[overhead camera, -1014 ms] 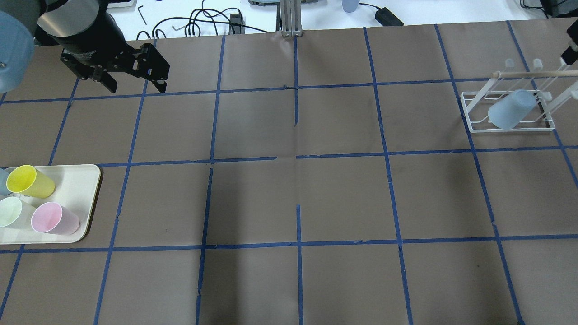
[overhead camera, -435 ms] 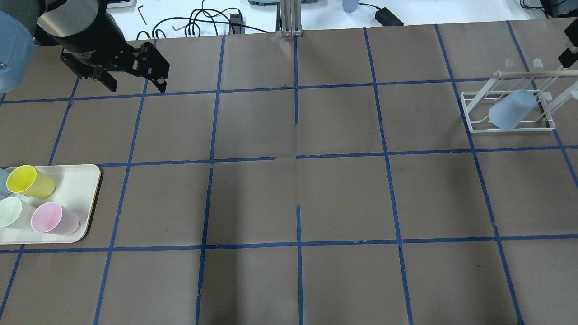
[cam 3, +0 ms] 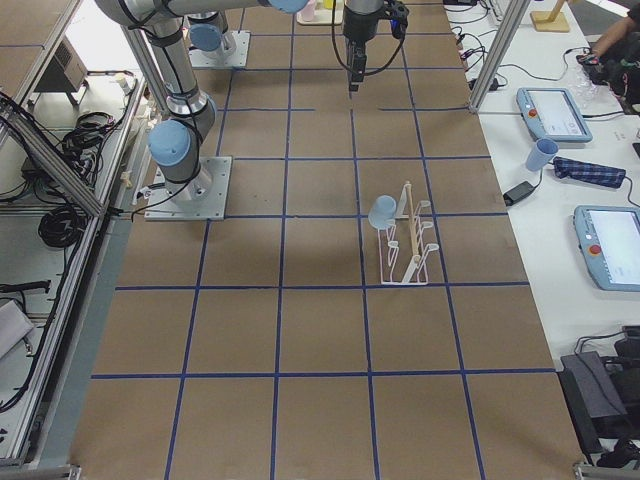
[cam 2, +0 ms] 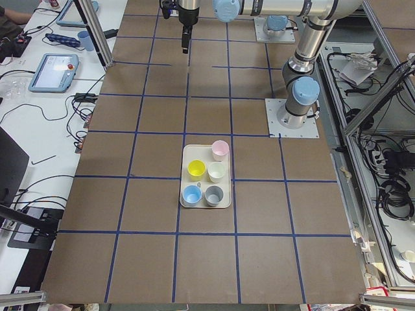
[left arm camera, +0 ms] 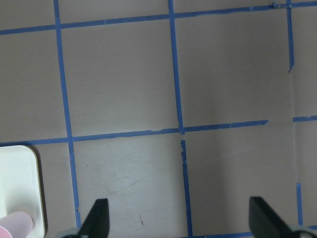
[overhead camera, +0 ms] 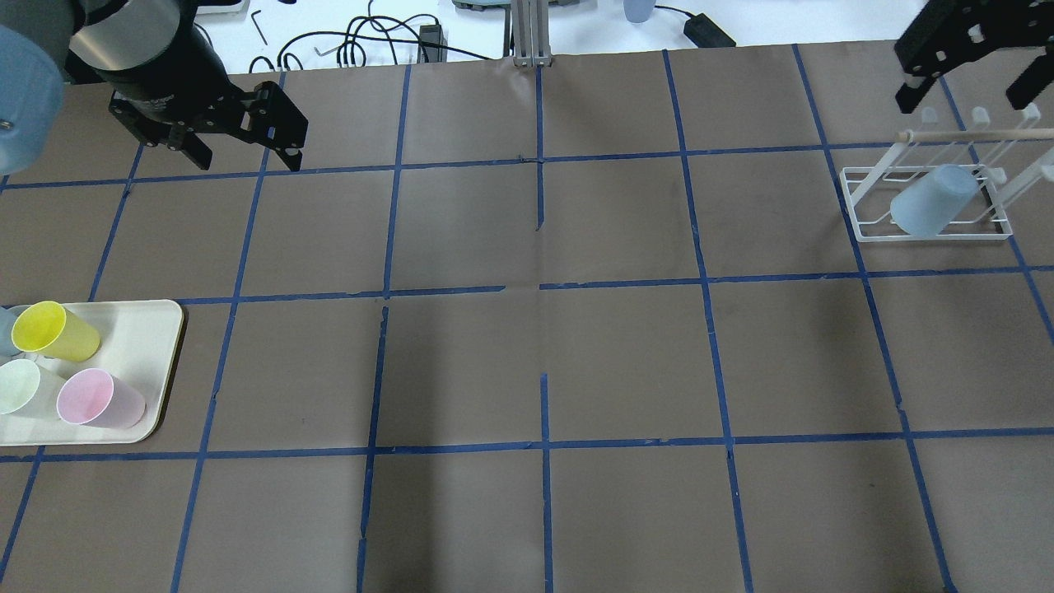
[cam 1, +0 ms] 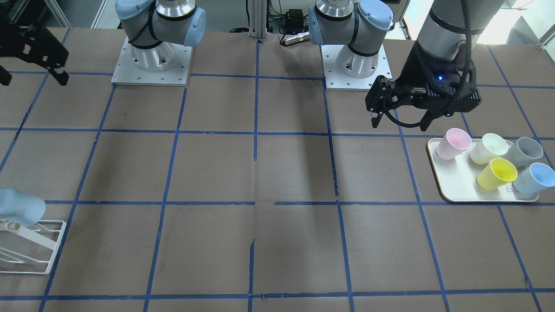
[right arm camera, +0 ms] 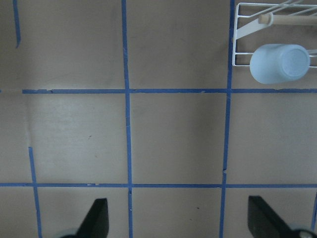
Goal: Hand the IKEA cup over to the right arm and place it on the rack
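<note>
The IKEA cup [overhead camera: 935,202], a pale sky-blue tumbler, sits mouth-down and tilted on a prong of the white wire rack [overhead camera: 865,233] at the table's right end. The cup also shows in the front view [cam 1: 19,208] and the right wrist view [right arm camera: 280,63], where the rack [right arm camera: 242,29] is at the top right. My right gripper [overhead camera: 962,95] is open and empty, raised beyond the rack's far side and apart from the cup. My left gripper [overhead camera: 244,156] is open and empty, raised over the far left of the table.
A cream tray [cam 1: 451,190] at the table's left end holds a pink cup [cam 1: 453,144], a pale green cup [cam 1: 489,148], a grey cup [cam 1: 524,151], a yellow cup [cam 1: 496,173] and another blue cup [cam 1: 535,177]. Cables and a small blue cup [overhead camera: 638,8] lie on the white desk beyond the table.
My right gripper has moved from the view's right edge to the left, staying beyond the rack's far side. The cup stays on the rack. The left gripper has barely moved.
</note>
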